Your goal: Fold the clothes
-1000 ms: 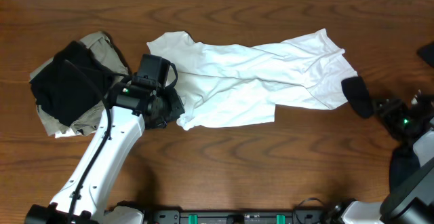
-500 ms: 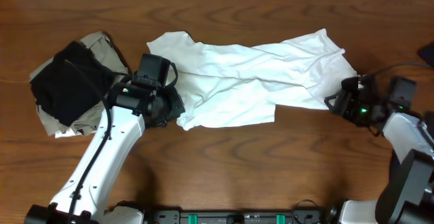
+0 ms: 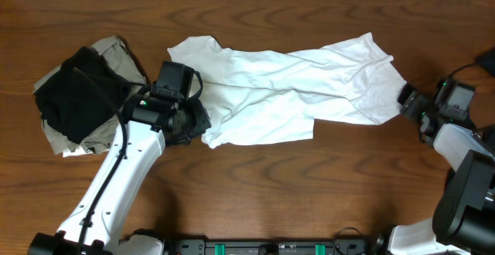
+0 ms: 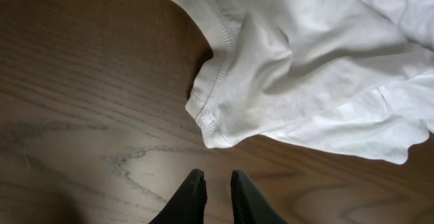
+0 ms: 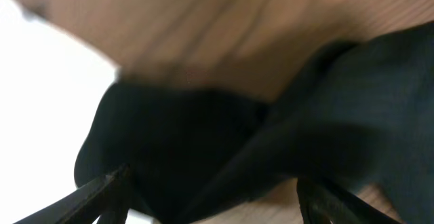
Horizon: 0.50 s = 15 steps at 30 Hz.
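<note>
White T-shirt lying unfolded across mid-table; both grippers at its ends, neither holding cloth.

The white T-shirt (image 3: 294,85) lies rumpled, spread left to right on the wooden table (image 3: 309,201). The left gripper (image 3: 186,125) sits at the shirt's near-left corner. In the wrist view its fingers (image 4: 195,187) are nearly together with a narrow gap and nothing between them, above bare wood just short of the hem. The right gripper (image 3: 408,100) sits just beside the shirt's right edge. Its fingers (image 5: 102,191) stand wide apart, and a dark garment (image 5: 224,149) shows, blurred, beyond them. A black garment (image 3: 73,93) rests on a khaki garment (image 3: 116,50) at far left.
</note>
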Motion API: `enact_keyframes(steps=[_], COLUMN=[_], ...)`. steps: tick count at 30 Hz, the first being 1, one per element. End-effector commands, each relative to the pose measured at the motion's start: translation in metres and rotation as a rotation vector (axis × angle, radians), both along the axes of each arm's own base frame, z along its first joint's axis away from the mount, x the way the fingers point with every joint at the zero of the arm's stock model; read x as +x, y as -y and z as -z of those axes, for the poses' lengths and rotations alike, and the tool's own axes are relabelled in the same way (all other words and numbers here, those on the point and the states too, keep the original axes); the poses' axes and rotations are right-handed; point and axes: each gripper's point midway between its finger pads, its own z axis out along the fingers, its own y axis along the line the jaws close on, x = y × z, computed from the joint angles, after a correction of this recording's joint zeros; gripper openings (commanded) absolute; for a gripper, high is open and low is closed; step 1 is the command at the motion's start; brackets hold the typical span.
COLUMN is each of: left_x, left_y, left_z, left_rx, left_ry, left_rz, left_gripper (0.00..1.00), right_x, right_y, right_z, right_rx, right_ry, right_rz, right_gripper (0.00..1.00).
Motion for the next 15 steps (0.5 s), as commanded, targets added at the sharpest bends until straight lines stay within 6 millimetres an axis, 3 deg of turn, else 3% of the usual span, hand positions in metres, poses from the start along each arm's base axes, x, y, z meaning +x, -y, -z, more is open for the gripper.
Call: enact_keyframes(steps=[1,3,4,5,10,12,15], left_x=[0.002,0.000,0.000,-0.001,-0.002,-0.002,-0.002], left_y=[-0.002,-0.002,-0.003,-0.003,-0.003,-0.003,-0.003], left_z=[-0.003,-0.003,-0.002,-0.002,-0.002,-0.002,-0.002], left_rx=[0.005,0.006,0.007,0.008,0.009,0.008,0.008], left_ry=[0.010,0.005,0.002,-0.002,-0.005,-0.005,-0.005], left_rz=[0.002,0.002,0.002,0.003,0.003,0.003,0.003], left_gripper=[0.17,0.17,0.29,0.33,0.35,0.35,0.35], right_x=[-0.004,-0.014,-0.021,-0.029,-0.069,-0.067,-0.039], right_y=[0.031,0.046,0.054,0.062,0.087,0.086,0.062], right_z=[-0.010,-0.010,-0.009,-0.008,0.004,0.006,-0.001], right_rx=[0.001,0.005,0.003,0.001,-0.010,0.034,0.132], right_ry=[0.059,0.057,0.049,0.037,-0.060,-0.048,0.038], right_rz=[0.175,0.272,0.316,0.355,0.475,0.441,0.231], right_gripper=[0.75,0.75,0.75,0.75,0.73,0.74,0.73])
